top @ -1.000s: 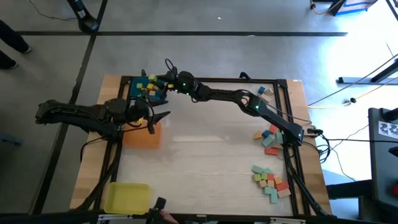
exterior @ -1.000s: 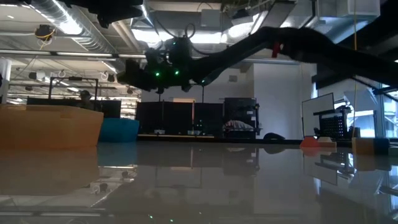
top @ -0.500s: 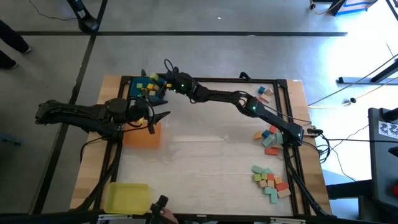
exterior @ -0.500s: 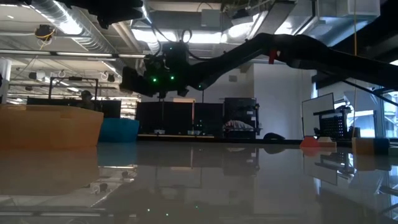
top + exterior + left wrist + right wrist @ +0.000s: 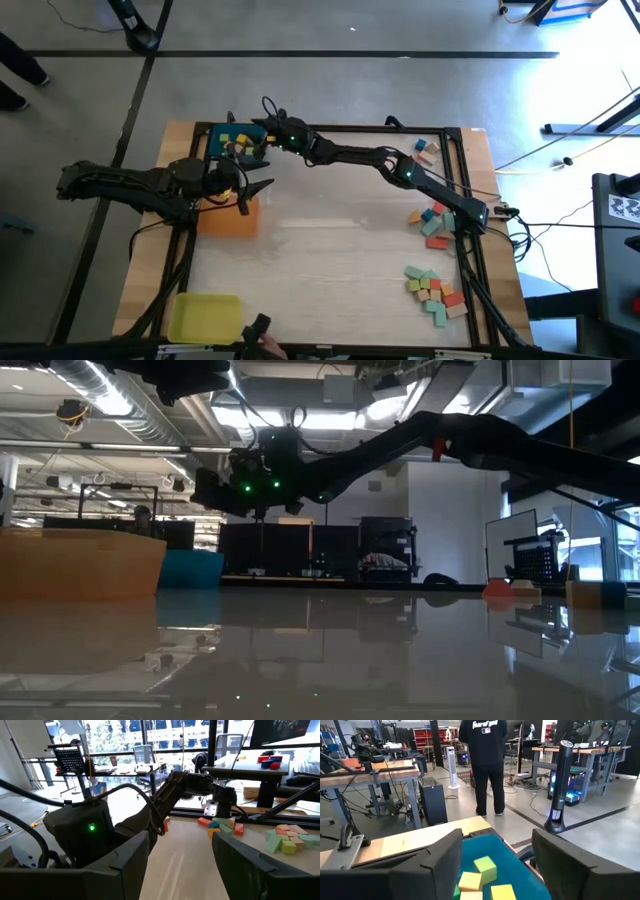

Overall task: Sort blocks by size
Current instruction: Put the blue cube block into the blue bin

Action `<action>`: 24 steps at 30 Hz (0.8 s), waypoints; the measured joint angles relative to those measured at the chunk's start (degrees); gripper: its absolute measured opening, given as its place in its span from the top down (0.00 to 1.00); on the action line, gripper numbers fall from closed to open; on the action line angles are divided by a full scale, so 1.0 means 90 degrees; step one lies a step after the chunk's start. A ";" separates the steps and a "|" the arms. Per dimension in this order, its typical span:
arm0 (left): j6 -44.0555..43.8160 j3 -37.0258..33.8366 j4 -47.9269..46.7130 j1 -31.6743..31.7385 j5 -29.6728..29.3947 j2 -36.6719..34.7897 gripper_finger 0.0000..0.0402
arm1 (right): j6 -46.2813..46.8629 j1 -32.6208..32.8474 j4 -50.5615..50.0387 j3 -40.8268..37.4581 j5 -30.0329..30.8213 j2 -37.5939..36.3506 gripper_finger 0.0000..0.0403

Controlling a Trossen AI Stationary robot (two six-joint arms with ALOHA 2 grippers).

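Note:
The blue tray [image 5: 218, 132] at the table's far left holds several yellow and green blocks [image 5: 240, 141]; the right wrist view shows a green cube [image 5: 485, 868] and yellow ones [image 5: 470, 881] on the tray's floor [image 5: 517, 862]. My right gripper [image 5: 256, 143] hangs open and empty above that tray, and shows so in its wrist view [image 5: 497, 842]. My left gripper [image 5: 262, 188] is open and empty above the orange tray [image 5: 228, 222]. More blocks lie in loose piles at the right [image 5: 434, 222] and near right [image 5: 432, 288].
A yellow tray [image 5: 205, 317] sits at the near left corner. A few blocks [image 5: 426, 148] lie at the far right. The table's middle [image 5: 340, 250] is bare and whitish. A person in dark clothes [image 5: 487, 760] stands beyond the table's left edge.
My right gripper has moved a little toward the table's left edge, farther over the blue tray.

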 joint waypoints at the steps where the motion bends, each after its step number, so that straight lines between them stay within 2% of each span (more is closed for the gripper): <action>1: -0.0004 0.0000 0.0000 0.0000 0.0000 0.0000 0.49 | -0.0002 0.0000 -0.0002 0.0000 -0.0002 -0.0035 0.41; 4: -0.0004 0.0000 0.0000 0.0000 0.0000 0.0000 0.49 | -0.0079 0.0000 -0.0320 0.0000 -0.0010 -0.0253 0.42; 13: -0.0076 0.0000 -0.0038 0.0000 0.0000 0.0000 0.49 | -0.0827 -0.0067 -0.2412 -0.0001 0.0055 -0.1095 0.43; 24: -0.0119 0.0000 -0.0192 0.0000 0.0000 0.0000 0.49 | -0.1424 -0.0127 -0.4064 -0.0002 -0.0101 -0.1917 0.43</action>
